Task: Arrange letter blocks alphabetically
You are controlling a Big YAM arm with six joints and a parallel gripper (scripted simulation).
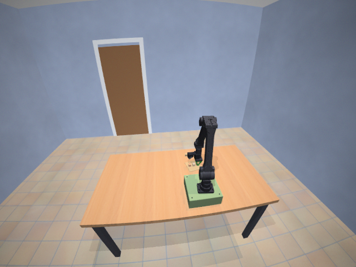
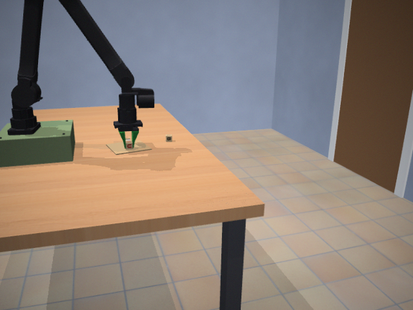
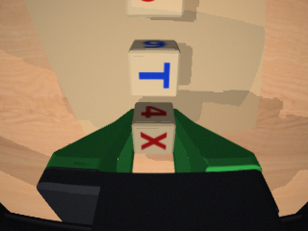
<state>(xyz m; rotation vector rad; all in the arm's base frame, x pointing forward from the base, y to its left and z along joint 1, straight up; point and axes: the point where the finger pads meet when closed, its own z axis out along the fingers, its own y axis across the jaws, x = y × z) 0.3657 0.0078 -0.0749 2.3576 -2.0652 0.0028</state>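
The X block [image 2: 129,145] [image 3: 153,141] is held snugly between the green fingertips of the gripper [image 1: 198,163] [image 2: 129,145] [image 3: 153,115], low at the near edge of the mat [image 1: 191,168] [image 2: 143,146] [image 3: 226,58] in the wrist view; whether it is touching down cannot be told. Just beyond, the T block [image 3: 153,73] is seated on the mat, apart from the X, and past it a third block [image 3: 155,7] is cut off by the wrist view, its red letter only partly shown. If the release is made too close to the border, the X block could be left overhanging; if it is let go high, it could tip or turn. The T could be nudged out of the row by a sideways drift, and the mat dragged by too hard a press. No box or tray is seen; the flat mat serves as the only holder, with the T and the third block on it. Farther off, the fourth block [image 1: 186,155] [image 2: 169,137] is left on the table [image 1: 138,183] [image 2: 116,186] [image 3: 289,63], fully off the mat, as required.
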